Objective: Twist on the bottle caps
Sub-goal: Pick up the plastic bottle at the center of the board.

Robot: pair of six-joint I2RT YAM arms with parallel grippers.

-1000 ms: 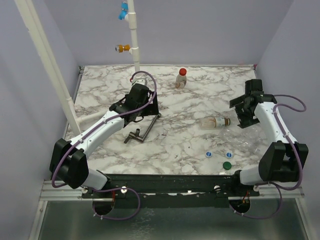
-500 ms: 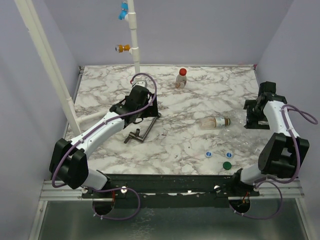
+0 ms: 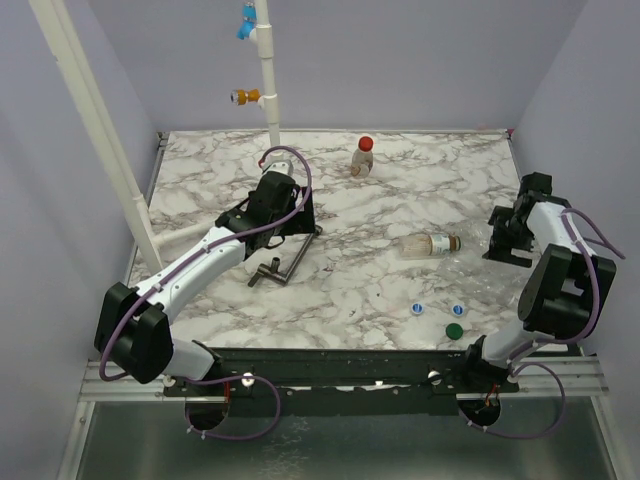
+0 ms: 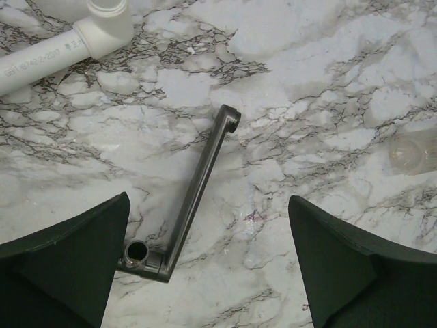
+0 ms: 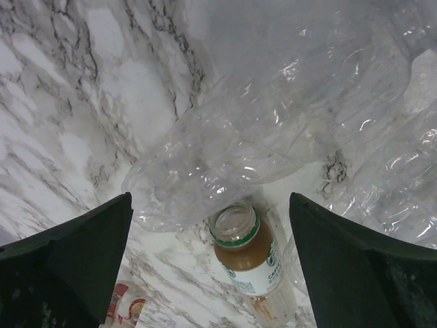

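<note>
Glossy marble-patterned table [image 3: 400, 190], crinkled clear plastic bottles [image 5: 225, 167], dull grey metal crank [image 4: 198, 193]

Marble table [image 3: 400, 190], lilac walls [image 3: 420, 60]

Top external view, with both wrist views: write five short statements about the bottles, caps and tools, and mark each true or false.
1. The red cap sits on an upright bottle. True.
2. The green cap is screwed onto the lying bottle. False: it lies loose near the front edge of the table, and that bottle's mouth is open.
3. The left tool grips the metal bar. False: it is open, with the bar lying on the table below.
4. Two white-and-blue caps lie loose near the green cap. True.
5. The right tool is open. True.
</note>
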